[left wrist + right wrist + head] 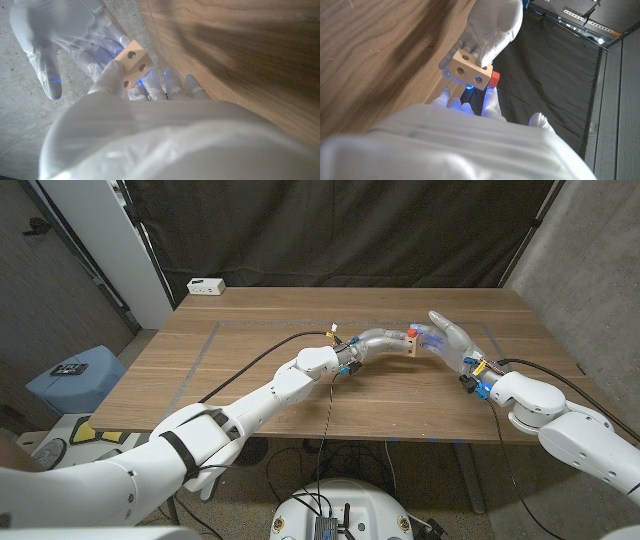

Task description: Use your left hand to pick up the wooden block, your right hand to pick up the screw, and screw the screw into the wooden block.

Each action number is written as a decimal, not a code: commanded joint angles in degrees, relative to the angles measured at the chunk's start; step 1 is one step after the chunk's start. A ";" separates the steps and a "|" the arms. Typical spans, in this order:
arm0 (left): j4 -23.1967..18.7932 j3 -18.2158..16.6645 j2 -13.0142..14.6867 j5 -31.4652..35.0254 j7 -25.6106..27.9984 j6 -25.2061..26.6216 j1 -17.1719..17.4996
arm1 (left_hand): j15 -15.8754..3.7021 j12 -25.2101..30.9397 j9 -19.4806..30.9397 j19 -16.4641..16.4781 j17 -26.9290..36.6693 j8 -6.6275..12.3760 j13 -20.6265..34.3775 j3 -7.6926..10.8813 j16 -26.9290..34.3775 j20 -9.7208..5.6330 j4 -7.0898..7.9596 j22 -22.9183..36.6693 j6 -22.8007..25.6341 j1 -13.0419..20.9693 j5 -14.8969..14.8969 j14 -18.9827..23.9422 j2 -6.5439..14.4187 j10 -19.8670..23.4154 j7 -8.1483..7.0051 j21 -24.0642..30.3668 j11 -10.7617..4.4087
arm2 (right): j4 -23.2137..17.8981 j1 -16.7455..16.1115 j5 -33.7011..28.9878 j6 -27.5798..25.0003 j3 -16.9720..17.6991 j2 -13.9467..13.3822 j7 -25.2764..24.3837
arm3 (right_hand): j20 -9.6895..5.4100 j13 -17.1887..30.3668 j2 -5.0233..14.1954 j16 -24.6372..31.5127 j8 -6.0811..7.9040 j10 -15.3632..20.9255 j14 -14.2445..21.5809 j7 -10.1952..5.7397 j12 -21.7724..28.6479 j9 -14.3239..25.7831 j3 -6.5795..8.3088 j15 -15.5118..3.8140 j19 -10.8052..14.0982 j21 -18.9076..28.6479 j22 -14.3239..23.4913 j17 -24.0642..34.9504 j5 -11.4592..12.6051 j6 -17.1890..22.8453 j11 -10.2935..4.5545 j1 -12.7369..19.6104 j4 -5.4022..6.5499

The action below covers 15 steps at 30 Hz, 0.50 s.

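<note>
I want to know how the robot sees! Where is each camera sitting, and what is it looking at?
Head view: sits on the robot's head, looks down at the wooden table; both arms show, left hand meeting right hand.
Left wrist view: sits on the left wrist, looks along the left hand at the wooden block.
Right wrist view: sits on the right wrist, looks at the block and the red screw.
All three views share the block.
</note>
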 commanded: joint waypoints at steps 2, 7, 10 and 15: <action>0.89 -0.03 -0.42 -0.10 -0.32 -0.02 -0.37 | -0.14 0.21 0.08 0.41 0.22 0.43 0.24 0.74 0.47 0.35 0.40 0.14 2.02 0.12 0.30 0.35 0.53 -0.02 1.49 0.29 0.37 | -0.29 -0.42 0.05 -0.21 0.27 0.04 -0.50 | -0.12 0.29 0.23 0.07 0.60 -3.39 -7.25 0.01 0.16 0.27 -0.05 0.09 -0.09 0.13 0.14 0.03 0.38 0.52 0.14 -0.09 0.04; 1.37 0.00 -0.61 -0.06 -0.47 -0.11 -0.60 | -0.15 0.20 0.08 0.36 0.24 0.41 0.25 0.74 0.48 0.37 0.39 0.14 1.97 0.12 0.29 0.34 0.54 -0.06 1.56 0.27 0.43 | -0.53 -0.85 -0.01 -0.16 0.55 0.19 -0.99 | -0.18 0.29 0.26 0.07 0.69 -3.36 -7.22 -0.08 0.19 0.35 -0.04 0.13 -0.08 0.13 0.14 0.02 0.38 0.72 0.16 -0.06 0.03; 1.59 -0.06 -0.74 -0.19 -0.54 -0.06 -0.65 | -0.16 0.21 0.08 0.37 0.24 0.41 0.25 0.74 0.47 0.41 0.39 0.14 1.95 0.12 0.29 0.34 0.52 -0.03 1.52 0.28 0.35 | -0.68 -1.06 0.01 -0.22 0.68 0.18 -1.09 | -0.25 0.29 0.29 0.11 0.82 -3.33 -7.12 -0.06 0.20 0.42 -0.02 0.12 0.00 0.17 0.13 0.00 0.39 0.98 0.16 -0.03 0.02; 1.81 -0.06 -0.83 -0.18 -0.57 -0.05 -0.69 | -0.13 0.21 0.08 0.38 0.26 0.42 0.25 0.75 0.48 0.38 0.39 0.14 1.97 0.13 0.29 0.30 0.57 -0.04 1.51 0.28 0.35 | -1.04 -1.60 0.08 -0.32 1.02 0.21 -1.39 | -0.29 0.29 0.33 0.11 0.99 -3.25 -7.07 -0.01 0.24 0.52 -0.01 0.09 0.06 0.19 0.13 -0.01 0.40 1.34 0.17 0.03 -0.01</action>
